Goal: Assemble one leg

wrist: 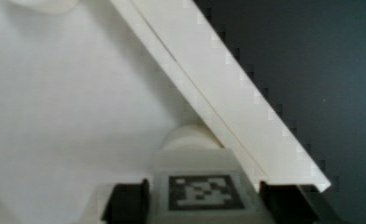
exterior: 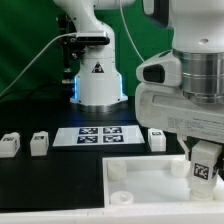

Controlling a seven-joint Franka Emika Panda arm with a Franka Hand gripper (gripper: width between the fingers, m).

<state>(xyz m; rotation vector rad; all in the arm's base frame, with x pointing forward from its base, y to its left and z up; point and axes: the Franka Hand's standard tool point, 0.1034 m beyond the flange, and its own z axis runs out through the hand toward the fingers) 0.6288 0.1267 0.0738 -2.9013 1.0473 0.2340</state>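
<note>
I work over a black table (exterior: 40, 185) with a green curtain (exterior: 20, 30) behind it. In the exterior view the flat white panel (exterior: 150, 172) lies at five o'clock. My gripper (exterior: 203, 158) is clamped narrowly on the leg (wrist: 201, 188), a small white block bearing a square black-and-white tag. I hold it at four o'clock, at the panel's raised edge.

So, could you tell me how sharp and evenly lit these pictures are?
Exterior view: the near tool looms large and soft, blue glow on the arm's base. Wrist view: the white panel is nearly washed out, the tag on the leg legible.
</note>
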